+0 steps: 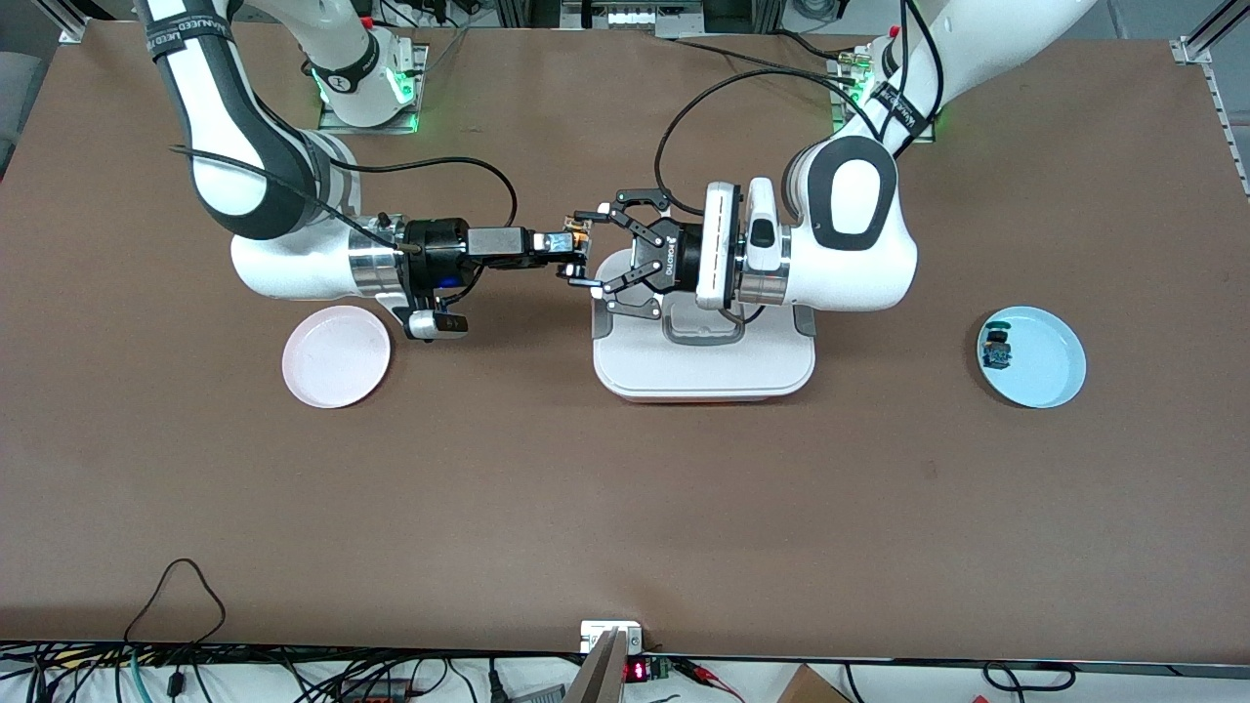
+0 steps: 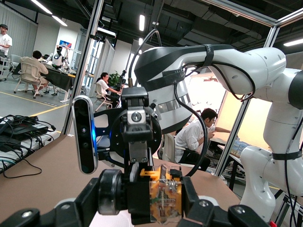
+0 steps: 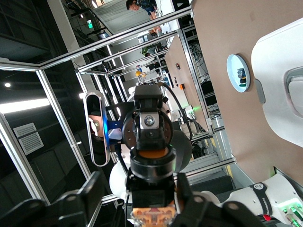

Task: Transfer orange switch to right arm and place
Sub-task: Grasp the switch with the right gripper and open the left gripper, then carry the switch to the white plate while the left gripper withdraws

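- Orange-capped and tiny, the orange switch point(image 1: 578, 234) sits in mid-air at the handover point, over the worktop point(image 1: 625, 508) just beside the white lidded box point(image 1: 705, 356), toward the right arm's end of it.
- Right claw point(image 1: 574, 250) appears pinched on the switch; in the left wrist view the part point(image 2: 163, 198) shows between its dark fingers.
- Left claw point(image 1: 598, 246) has its linkage fingers spread around the same spot, wider than the part, so it seems to have let go.
- Risk, as I judge it: the grip on so small a part may be shallow, so a pull-away with the two claws this close could snag a finger and twist the switch loose onto the box or worktop.
- Pink plate point(image 1: 336, 355) lies toward the right arm's end from the box; the blue plate point(image 1: 1050, 376), holding another small part, lies toward the left arm's end.
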Controlling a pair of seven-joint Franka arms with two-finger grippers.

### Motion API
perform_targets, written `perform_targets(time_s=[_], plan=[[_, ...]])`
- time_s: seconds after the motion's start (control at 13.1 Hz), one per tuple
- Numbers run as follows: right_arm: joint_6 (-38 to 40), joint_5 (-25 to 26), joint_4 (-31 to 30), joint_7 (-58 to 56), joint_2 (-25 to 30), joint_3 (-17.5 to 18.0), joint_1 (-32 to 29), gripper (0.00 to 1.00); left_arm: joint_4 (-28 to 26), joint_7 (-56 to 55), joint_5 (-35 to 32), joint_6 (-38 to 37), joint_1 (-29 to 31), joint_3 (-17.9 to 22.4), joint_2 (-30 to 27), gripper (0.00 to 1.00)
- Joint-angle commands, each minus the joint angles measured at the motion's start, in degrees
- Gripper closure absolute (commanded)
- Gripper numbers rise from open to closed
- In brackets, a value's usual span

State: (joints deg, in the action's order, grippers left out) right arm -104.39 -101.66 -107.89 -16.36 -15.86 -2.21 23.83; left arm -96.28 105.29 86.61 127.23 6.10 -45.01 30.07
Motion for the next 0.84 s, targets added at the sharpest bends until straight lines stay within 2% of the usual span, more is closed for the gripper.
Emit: perform_targets(time_s=[0.0,0.15,0.3,0.46,0.53,0.61,0.76], plan=[[0.42,1.72,0.04,-1.57,0.3,0.02,-0.01,0.76,-1.28,1.05,1.98,0.03,0.67,-0.34,-1.42,1.0],[0.5,2.52,0.04,-1.57,0.56,0.02,-0.1,0.95,-1.19,1.05,1.98,0.03,0.67,-0.42,-1.42,1.0],[0.5,2.44,0.04,-1.66,0.65,0.02,-0.1,0.98,-1.19,1.05,1.98,0.03,0.76,-0.34,-1.42,0.99],[0.77,2.44,-0.04,-1.74,0.74,0.02,-0.1,0.98,-1.19,1.49,1.98,0.12,0.76,-0.34,-1.68,0.84],[1.03,2.44,-0.04,-1.75,0.65,0.02,-0.18,0.98,-1.19,1.58,1.89,0.12,0.76,-0.34,-2.2,0.27],[1.03,2.44,-0.04,-1.83,0.74,0.02,-0.18,0.98,-1.19,1.15,1.89,0.04,1.02,-0.34,-2.9,0.0],[1.29,2.44,-0.04,-1.83,0.83,-0.07,-0.27,0.99,-1.19,0.88,1.89,-0.58,1.89,-0.34,-3.17,0.0]])
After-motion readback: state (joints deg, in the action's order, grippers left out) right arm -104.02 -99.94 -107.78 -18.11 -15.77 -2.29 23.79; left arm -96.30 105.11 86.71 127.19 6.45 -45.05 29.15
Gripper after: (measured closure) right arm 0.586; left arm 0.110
